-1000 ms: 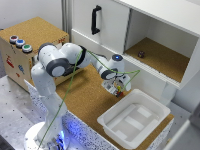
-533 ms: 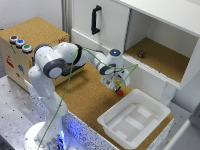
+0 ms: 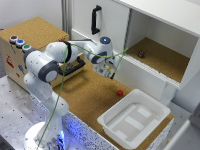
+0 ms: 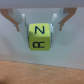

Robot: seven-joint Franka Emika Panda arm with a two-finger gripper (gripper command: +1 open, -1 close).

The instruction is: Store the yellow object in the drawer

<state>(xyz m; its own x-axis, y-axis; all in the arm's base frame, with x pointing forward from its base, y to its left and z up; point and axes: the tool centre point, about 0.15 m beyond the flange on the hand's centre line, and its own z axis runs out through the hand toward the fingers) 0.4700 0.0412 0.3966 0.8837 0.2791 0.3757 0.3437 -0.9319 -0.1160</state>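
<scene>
In the wrist view my gripper is shut on the yellow object, a small cube with black letters, and holds it clear of the cork surface below. In the exterior view the gripper hangs over the cork counter in front of the white cabinet; the cube shows as a small yellow spot there. The drawer's black bar handle shows to the exterior view's left of the gripper, on the cork-brown box, partly behind my arm. I cannot tell whether the drawer is open.
A small red ball lies on the counter near a white plastic tub. A small dark item sits in the open cabinet compartment. The white cabinet door has a vertical black handle. Coloured buttons are on the front of the box.
My hand has risen and moved toward the exterior view's left, away from the tub, with the yellow cube still held.
</scene>
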